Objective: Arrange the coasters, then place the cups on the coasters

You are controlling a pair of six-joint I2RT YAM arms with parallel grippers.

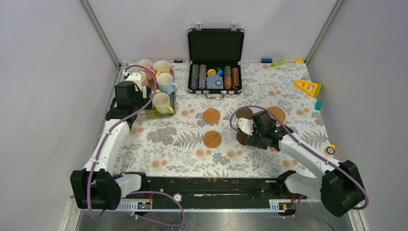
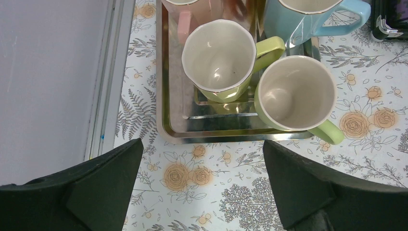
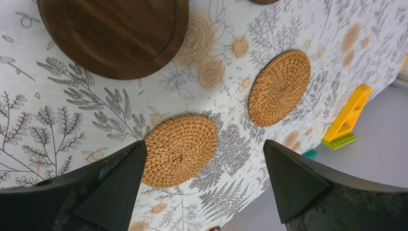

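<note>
Left gripper (image 2: pixel 202 149) is wide open and empty, hanging by the green mugs (image 2: pixel 296 91) on the silver tray (image 2: pixel 169 96). Right gripper (image 3: pixel 204 143) is spread open too, above a woven coaster (image 3: pixel 179 150).

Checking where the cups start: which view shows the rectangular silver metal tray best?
Left wrist: the rectangular silver metal tray shows close up, near rim and floor clear. Top external shows it small, partly behind the left arm. Right wrist misses it.

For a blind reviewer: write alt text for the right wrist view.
The open right gripper hangs over a woven coaster on a floral tablecloth. A second woven coaster lies to its right, a dark wooden coaster at the upper left.
</note>
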